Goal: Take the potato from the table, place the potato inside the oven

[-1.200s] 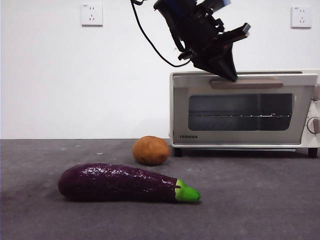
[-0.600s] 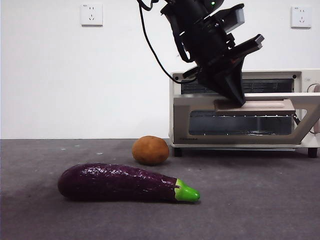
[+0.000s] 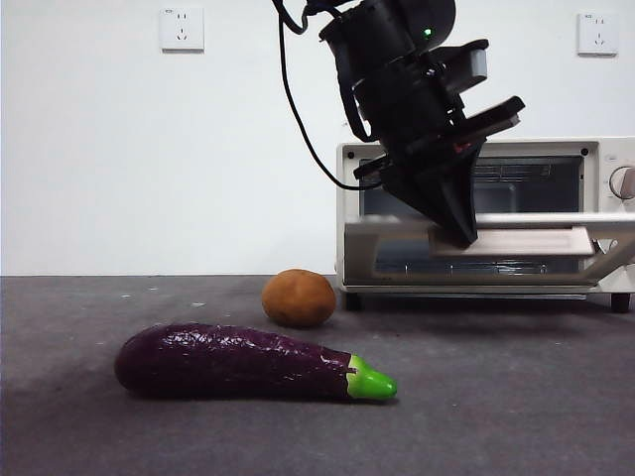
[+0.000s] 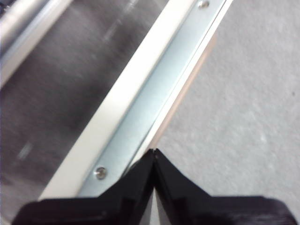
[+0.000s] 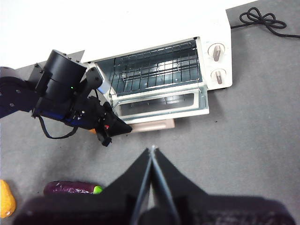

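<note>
The oven (image 3: 486,213) door handle (image 3: 516,241) is pushed down by the closed left gripper (image 3: 458,236); the right gripper (image 5: 152,149) is held closed above the table (image 3: 496,397).

A: Which colours are seen on the food?
B: The potato (image 3: 299,297) is coloured a mottled orange-brown; the eggplant (image 3: 238,363) is glossy purple (green at its tip).
A: And the rest?
B: The oven (image 3: 605,159) is cream, the table (image 3: 516,397) speckled dark grey.
</note>
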`<action>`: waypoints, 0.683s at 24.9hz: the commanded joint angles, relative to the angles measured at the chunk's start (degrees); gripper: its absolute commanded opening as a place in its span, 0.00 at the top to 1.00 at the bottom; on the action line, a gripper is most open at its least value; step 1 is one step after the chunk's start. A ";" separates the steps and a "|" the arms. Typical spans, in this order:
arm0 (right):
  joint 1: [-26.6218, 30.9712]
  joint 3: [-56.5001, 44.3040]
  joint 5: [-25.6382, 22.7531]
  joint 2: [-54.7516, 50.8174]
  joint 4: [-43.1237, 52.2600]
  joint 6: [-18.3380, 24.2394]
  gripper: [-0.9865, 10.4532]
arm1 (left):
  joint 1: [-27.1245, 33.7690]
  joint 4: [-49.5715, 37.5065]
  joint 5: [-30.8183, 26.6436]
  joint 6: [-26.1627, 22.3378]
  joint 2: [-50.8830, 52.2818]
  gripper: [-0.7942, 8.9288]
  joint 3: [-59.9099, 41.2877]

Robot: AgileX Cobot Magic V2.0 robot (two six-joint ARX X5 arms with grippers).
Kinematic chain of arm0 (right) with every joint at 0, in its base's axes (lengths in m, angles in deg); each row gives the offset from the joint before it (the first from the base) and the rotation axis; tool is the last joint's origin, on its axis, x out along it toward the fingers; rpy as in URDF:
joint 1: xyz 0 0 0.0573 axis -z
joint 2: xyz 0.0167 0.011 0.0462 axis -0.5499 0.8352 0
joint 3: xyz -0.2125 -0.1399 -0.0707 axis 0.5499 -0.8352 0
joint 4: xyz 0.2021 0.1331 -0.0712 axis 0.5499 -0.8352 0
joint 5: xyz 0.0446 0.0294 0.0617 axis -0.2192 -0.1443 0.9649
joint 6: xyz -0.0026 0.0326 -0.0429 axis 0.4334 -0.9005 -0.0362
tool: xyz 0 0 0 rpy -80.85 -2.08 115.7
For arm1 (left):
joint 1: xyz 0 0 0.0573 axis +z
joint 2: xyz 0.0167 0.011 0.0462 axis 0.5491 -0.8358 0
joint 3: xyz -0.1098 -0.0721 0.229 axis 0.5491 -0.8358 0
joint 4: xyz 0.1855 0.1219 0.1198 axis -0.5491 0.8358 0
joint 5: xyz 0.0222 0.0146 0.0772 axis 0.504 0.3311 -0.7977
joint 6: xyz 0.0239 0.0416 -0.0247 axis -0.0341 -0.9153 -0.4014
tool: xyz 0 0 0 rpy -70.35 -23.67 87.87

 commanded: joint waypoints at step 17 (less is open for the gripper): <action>0.04 0.07 2.14 1.44 -0.20 -0.46 0.91 | -0.66 7.67 11.10 -0.59 3.32 0.93 -0.76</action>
